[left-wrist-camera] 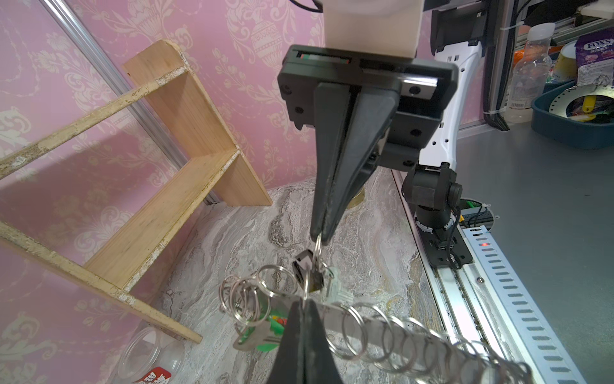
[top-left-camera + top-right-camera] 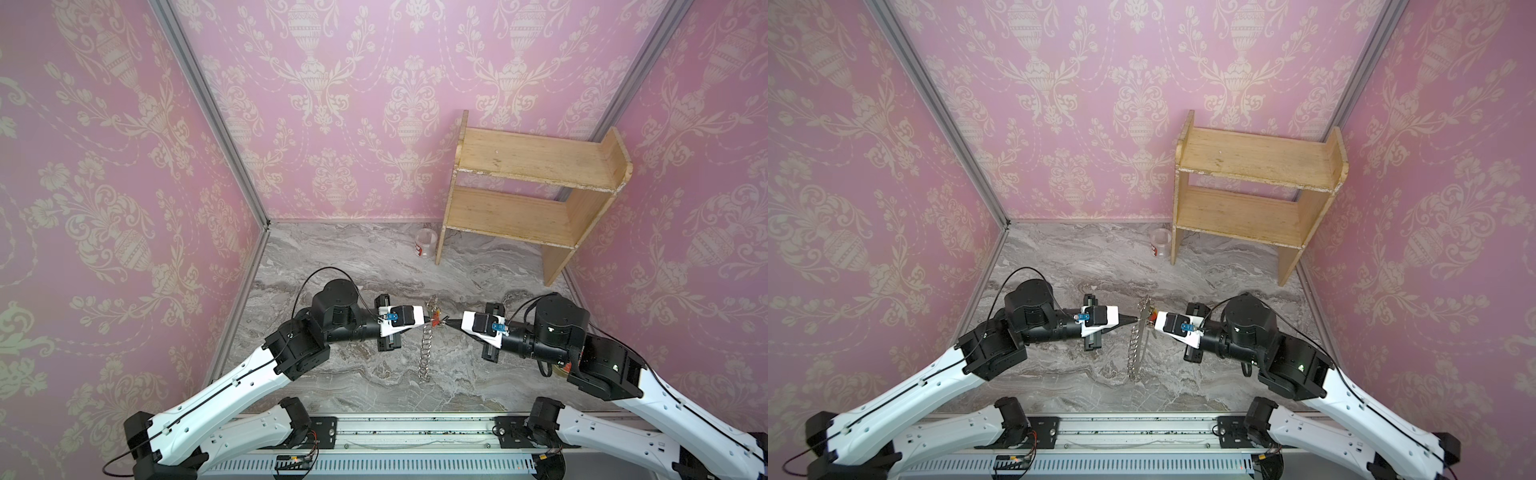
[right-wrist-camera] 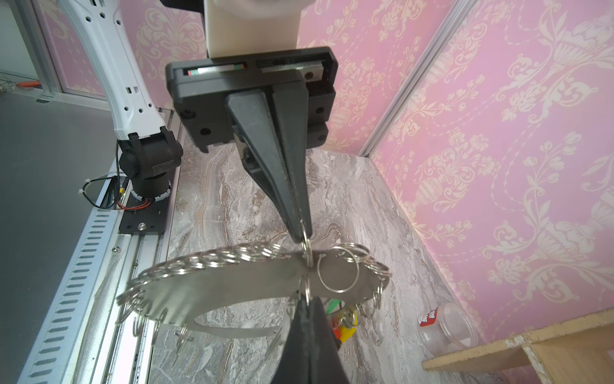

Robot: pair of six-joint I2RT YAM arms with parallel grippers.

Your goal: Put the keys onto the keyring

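The keyring (image 1: 315, 256) hangs in the air between both grippers over the marble table. My left gripper (image 1: 307, 301) is shut on one edge of a small ring, and my right gripper (image 3: 307, 299) is shut on the opposite edge. In both top views the two tips (image 2: 428, 323) (image 2: 446, 321) meet nose to nose at mid-table. The linked chain (image 2: 426, 353) and the flat grey strap (image 3: 232, 282) droop from the ring. Keys hang beneath it: one with a green tag (image 1: 265, 329), others with yellow and red tags (image 3: 345, 327), and a dark piece (image 1: 304, 266).
A wooden two-level shelf (image 2: 532, 187) stands at the back right against the pink wall. A clear plastic jar with a red label (image 2: 426, 243) lies beside its left leg. The arms' metal rail (image 2: 415, 432) runs along the front edge.
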